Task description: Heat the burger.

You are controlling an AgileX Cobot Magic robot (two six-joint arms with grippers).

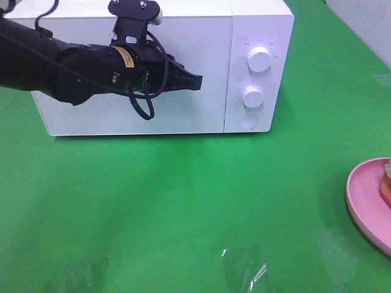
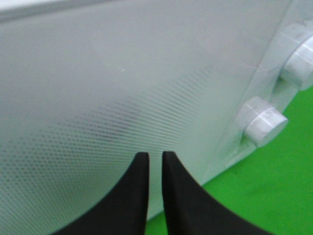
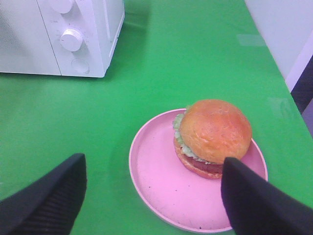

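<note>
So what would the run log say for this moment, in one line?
left claw: nearly shut, at closed microwave door | right claw: open above burger on pink plate

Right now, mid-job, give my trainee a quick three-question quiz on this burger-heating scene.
1. True or false: the microwave door is shut.
2. Where does the burger sit? A) inside the microwave B) on the pink plate C) on the bare green table
3. Which gripper has wide-apart fingers with nothing between them: the left gripper or the right gripper?

Key: 1 true; 2 B; 3 the right gripper. The left one's fingers are nearly together in front of the door.
</note>
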